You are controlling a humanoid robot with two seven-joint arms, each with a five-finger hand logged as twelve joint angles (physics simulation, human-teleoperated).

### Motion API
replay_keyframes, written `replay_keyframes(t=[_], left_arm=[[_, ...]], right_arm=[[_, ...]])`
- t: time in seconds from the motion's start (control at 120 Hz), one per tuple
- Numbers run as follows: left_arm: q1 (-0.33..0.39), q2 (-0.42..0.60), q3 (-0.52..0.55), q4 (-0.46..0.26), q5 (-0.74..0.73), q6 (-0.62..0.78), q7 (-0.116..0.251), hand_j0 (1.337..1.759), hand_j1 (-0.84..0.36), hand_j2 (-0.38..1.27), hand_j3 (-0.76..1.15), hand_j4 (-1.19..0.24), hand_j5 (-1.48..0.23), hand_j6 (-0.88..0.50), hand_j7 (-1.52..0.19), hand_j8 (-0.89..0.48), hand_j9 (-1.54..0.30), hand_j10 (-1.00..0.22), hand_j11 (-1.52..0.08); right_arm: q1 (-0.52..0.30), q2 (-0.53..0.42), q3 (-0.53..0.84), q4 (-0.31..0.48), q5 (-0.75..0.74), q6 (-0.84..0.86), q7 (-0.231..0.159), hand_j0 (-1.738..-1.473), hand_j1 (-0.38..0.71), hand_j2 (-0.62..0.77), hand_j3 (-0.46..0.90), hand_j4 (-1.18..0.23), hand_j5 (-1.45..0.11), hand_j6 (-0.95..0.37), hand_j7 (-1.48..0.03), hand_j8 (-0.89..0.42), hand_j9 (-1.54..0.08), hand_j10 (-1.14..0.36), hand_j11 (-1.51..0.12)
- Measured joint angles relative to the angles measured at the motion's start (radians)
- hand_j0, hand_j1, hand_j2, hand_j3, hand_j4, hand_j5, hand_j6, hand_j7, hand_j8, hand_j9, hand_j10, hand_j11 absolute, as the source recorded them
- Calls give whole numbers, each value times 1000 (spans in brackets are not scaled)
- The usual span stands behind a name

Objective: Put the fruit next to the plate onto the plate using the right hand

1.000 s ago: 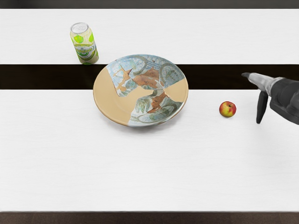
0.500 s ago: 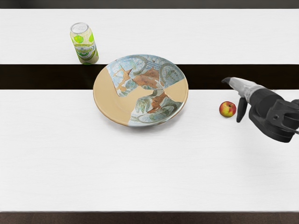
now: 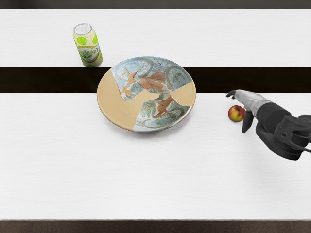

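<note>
Apple [image 3: 236, 113] sits on desk [image 3: 146, 174] near plate [image 3: 108, 103], picture-R side (not touching it). Right hand [image 3: 251, 103] is just beside apple w/ fingers [image 3: 231, 93] spread, holding nothing.

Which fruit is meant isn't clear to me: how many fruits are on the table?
1. An apple lies on the table right of the plate, apart from it, close beside the right hand, whose fingers are spread, holding nothing. No other fruit shows; none seems hidden.
</note>
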Motion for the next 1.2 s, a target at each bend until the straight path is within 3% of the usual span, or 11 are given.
replay_keyframes(t=[0.692, 1.2], left_arm=[[-3, 0, -2, -1, 0, 0, 0, 1658, 335, 3, 0, -13, -16, -13, -16, -13, -16, -12, -16], [-4, 0, -3, -1, 0, 0, 0, 1658, 334, 3, 0, -13, -16, -13, -16, -13, -16, -13, -16]], right_arm=[[-72, 39, -4, -21, -94, -158, 0, -1658, 37, -61, 0, -327, -421, -329, -421, -328, -421, -327, -421], [-81, 45, -7, -22, -96, -158, 0, -1657, 216, -74, 0, -486, -630, -488, -629, -444, -632, -485, -631]])
